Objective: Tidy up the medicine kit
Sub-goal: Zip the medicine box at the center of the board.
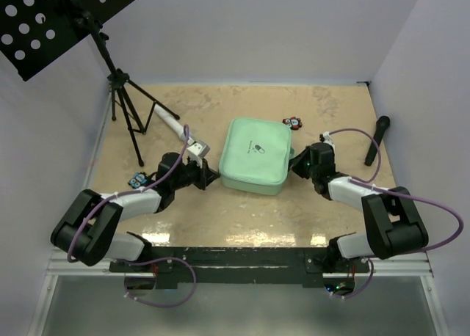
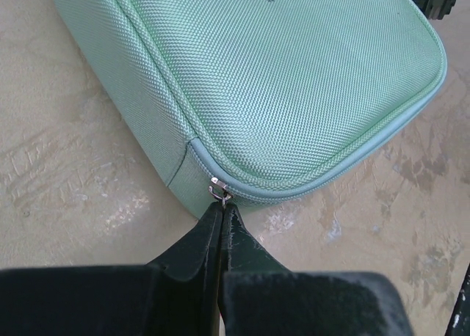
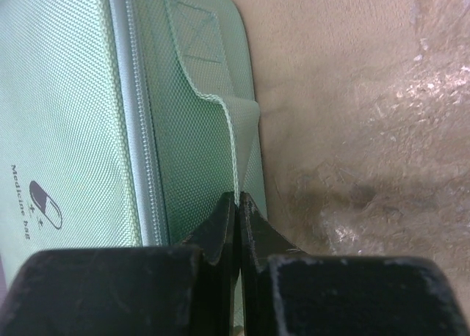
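My left claw pinches zip pull | my right claw pinches side strap | medicine kit looks soft, light, may slide; strap anchors it.

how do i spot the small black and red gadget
Find the big mint-green medicine kit. The gadget lies just beyond its far right corner. Its red spots set it apart from the longer black stick to its right.
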Controlling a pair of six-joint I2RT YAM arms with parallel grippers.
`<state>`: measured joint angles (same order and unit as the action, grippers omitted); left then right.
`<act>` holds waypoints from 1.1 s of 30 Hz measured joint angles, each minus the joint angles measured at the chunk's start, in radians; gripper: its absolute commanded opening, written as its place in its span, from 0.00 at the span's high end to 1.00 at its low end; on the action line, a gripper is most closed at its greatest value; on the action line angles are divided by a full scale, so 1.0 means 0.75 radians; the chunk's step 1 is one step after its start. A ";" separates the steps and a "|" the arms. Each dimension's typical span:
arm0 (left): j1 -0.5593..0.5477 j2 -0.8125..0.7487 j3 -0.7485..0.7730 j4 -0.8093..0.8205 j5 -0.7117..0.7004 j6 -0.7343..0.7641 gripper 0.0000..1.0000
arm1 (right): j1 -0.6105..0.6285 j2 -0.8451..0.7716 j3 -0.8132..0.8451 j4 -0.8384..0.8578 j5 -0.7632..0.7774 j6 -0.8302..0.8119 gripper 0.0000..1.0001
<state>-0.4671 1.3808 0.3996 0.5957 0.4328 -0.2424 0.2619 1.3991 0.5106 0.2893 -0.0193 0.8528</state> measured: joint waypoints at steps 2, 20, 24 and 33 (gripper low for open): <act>-0.002 -0.028 0.000 -0.045 0.013 0.001 1.00 | 0.000 -0.002 -0.017 0.026 0.000 0.031 1.00; -0.173 -0.126 -0.060 -0.114 -0.030 -0.056 1.00 | -0.012 -0.013 -0.059 0.094 0.031 0.134 1.00; -0.212 -0.153 -0.106 -0.066 -0.034 -0.111 1.00 | -0.012 -0.019 -0.064 0.093 0.038 0.142 1.00; -0.263 -0.251 -0.166 -0.081 -0.026 -0.177 1.00 | -0.004 -0.044 -0.070 0.068 0.036 0.151 1.00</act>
<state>-0.6643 1.1923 0.2749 0.5346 0.4133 -0.3752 0.2592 1.3659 0.4583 0.3401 0.0078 0.9661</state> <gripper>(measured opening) 0.018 0.015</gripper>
